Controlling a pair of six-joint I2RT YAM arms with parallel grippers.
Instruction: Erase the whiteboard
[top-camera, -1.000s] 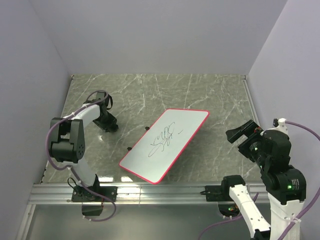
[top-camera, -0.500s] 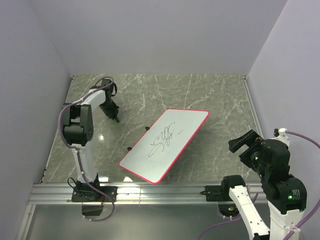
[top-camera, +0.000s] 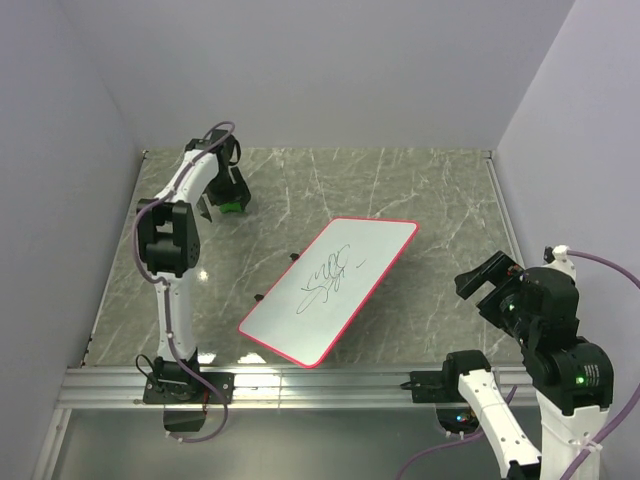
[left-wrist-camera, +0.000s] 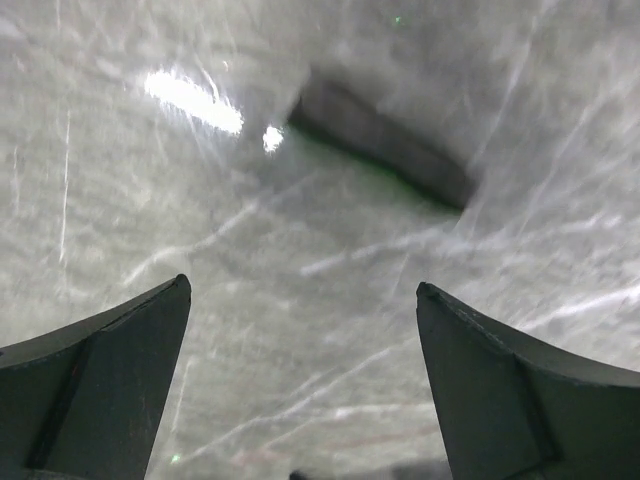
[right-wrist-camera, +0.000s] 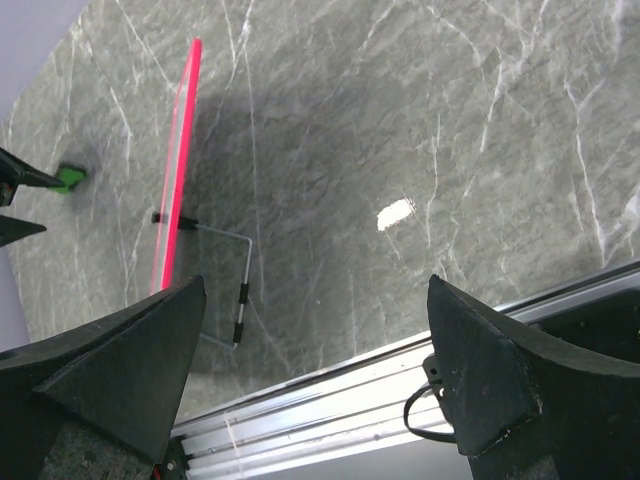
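The whiteboard (top-camera: 330, 290) lies propped at a slant in the middle of the marble table, red-rimmed, with a black scribble (top-camera: 330, 272) on it. In the right wrist view the whiteboard (right-wrist-camera: 178, 170) shows edge-on. A small green eraser (top-camera: 232, 207) sits at the far left of the table. My left gripper (top-camera: 221, 202) hovers right by it, open; in its own blurred view the left gripper (left-wrist-camera: 302, 285) holds nothing and the eraser (left-wrist-camera: 385, 145) lies beyond the fingertips. My right gripper (top-camera: 487, 280) hangs open and empty at the near right, well off the board.
A bent wire stand (right-wrist-camera: 240, 290) sticks out from under the board's left edge. An aluminium rail (right-wrist-camera: 400, 390) runs along the table's front edge. Plain walls close in the table on the left, back and right.
The left arm has swung away from me to the far left corner, and its jaws have opened wide beside the green eraser. The right arm shifted only slightly.
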